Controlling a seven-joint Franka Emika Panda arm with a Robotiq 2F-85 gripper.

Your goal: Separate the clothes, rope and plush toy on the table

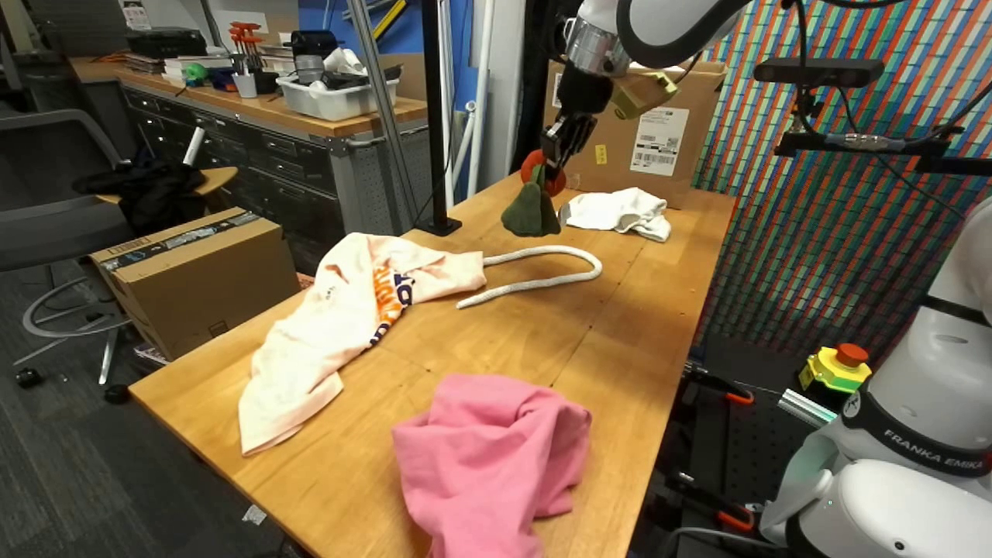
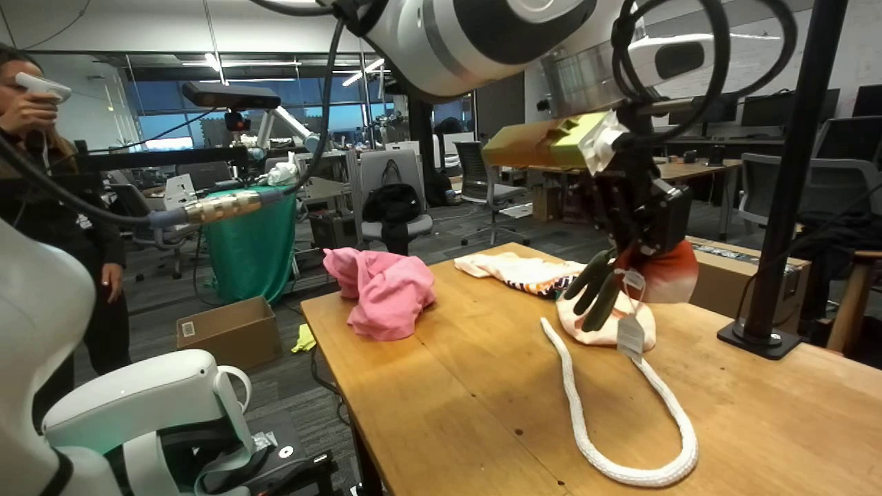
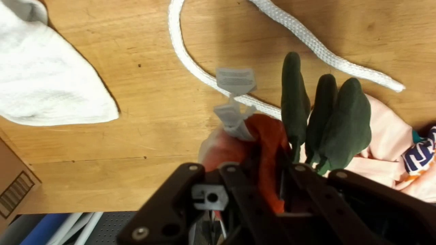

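Pincer (image 1: 552, 161) clamped on the plush toy (image 1: 531, 211), holding it up off the tabletop (image 1: 504, 341). Wrist view: red body pinched between the fingers (image 3: 240, 187), dark green leafy parts sticking out, white tags (image 3: 235, 81) dangling beside them. Behind the toy in that view: part of the rope (image 2: 644, 477) and an edge of the cream shirt (image 1: 333, 318). Rope lies in a U on the tabletop; free end just beside the shirt, apart from it, other length reaches the shirt's edge. Can't tell if it runs underneath. Shirt is rumpled, orange and navy lettering up, along the long edge opposite the robot base (image 1: 914, 387). Pink garment (image 1: 496, 457) bunched at the same end, nearer the base side, well apart from the rope. Small white garment (image 1: 620, 211) lies toward the opposite end, just in front of a cardboard box (image 1: 666, 182) standing there, apart from the rope. Black post (image 1: 435, 116) mounted near the edge on the shirt's side. A red-topped yellow button box (image 1: 835, 372) sits beside the base. In an exterior view, a person (image 2: 96, 255) stands past the robot base, holding up a white handheld device (image 2: 43, 88).
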